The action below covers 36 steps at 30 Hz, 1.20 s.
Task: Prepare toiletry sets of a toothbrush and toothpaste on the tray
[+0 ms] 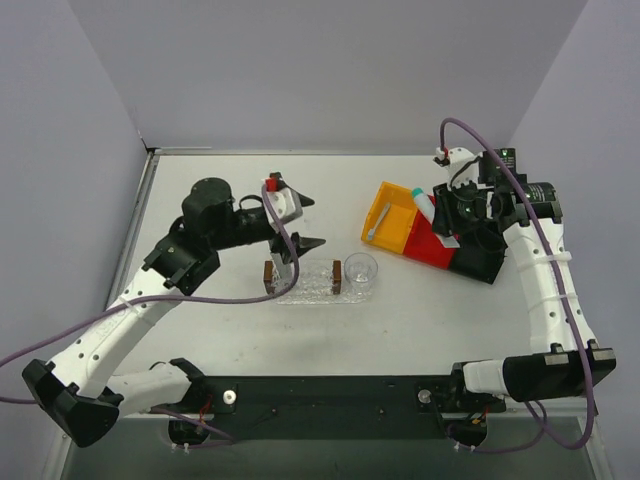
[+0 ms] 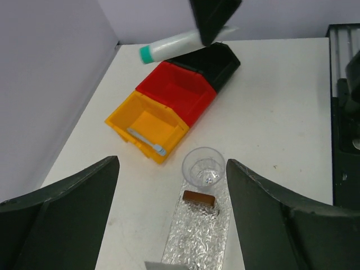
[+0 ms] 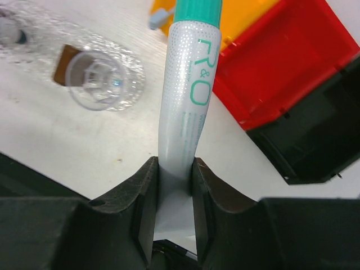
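Observation:
My right gripper (image 3: pixel 174 169) is shut on the flat tail of the toothpaste (image 3: pixel 185 101), a silvery tube with a green cap. It holds the tube in the air over the bins (image 1: pixel 425 207), cap pointing away. The pale-blue toothbrush (image 2: pixel 146 140) lies in the yellow bin (image 2: pixel 121 121). The clear bumpy tray (image 2: pixel 197 236) lies on the table below my left gripper (image 2: pixel 171 169), which stands wide open with nothing between its fingers (image 1: pixel 312 222). A grey flat edge (image 2: pixel 166 265) shows at the tray's near end; I cannot tell what it is.
A clear cup (image 2: pixel 203 166) stands at the tray's far end beside a brown block (image 2: pixel 199 198). A second brown block (image 1: pixel 268 275) sits at the tray's other end. A red bin (image 2: pixel 180 93) and a black bin (image 2: pixel 216 59) adjoin the yellow one.

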Tool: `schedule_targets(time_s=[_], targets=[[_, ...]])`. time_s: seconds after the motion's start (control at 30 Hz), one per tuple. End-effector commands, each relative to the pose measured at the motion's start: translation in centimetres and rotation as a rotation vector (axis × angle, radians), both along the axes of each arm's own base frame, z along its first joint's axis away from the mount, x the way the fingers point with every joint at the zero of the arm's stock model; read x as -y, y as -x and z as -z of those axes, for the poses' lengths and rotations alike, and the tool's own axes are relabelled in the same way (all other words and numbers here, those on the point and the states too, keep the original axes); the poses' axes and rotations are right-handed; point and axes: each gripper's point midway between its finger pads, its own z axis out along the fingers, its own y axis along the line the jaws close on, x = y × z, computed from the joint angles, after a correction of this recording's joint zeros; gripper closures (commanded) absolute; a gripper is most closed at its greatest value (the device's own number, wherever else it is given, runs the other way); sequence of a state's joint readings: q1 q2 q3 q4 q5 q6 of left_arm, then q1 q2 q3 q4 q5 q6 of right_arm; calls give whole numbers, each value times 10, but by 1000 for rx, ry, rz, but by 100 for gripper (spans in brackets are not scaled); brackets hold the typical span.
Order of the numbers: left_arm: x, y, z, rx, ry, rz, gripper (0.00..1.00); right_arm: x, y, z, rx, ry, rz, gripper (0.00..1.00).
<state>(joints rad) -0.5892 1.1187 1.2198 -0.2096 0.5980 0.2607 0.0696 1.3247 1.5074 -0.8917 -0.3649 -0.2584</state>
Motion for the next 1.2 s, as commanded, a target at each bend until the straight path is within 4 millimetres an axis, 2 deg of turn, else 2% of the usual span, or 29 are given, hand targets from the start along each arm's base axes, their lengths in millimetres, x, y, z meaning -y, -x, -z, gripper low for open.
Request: schedule_targets(time_s=[0.0,0.1,0.23,0.43,0.47,0.73,0.87,1.07,1.17], targets=[[19,17,-2,167,-93,56,11,-58,19,-34,-11,-189,-191,89],[31,21,-1,260,-119,68,9,-83,28,-40,-34,-239,-287,89],[47,22,1,400,-211,66,7,-107,42,-45,-66,-289,-398,89],[75,28,15,497,-365,111,7,-128,55,-46,-97,-309,-519,90],[79,22,19,507,-396,90,7,-130,57,-47,-102,-313,-529,90],[105,21,33,560,-488,111,7,-144,71,-45,-137,-366,-618,90],[112,13,41,578,-525,87,7,-145,77,-45,-141,-381,-639,90],[117,7,49,582,-545,81,9,-148,84,-42,-162,-404,-666,90],[115,3,53,595,-558,61,14,-149,87,-40,-169,-411,-673,91]])
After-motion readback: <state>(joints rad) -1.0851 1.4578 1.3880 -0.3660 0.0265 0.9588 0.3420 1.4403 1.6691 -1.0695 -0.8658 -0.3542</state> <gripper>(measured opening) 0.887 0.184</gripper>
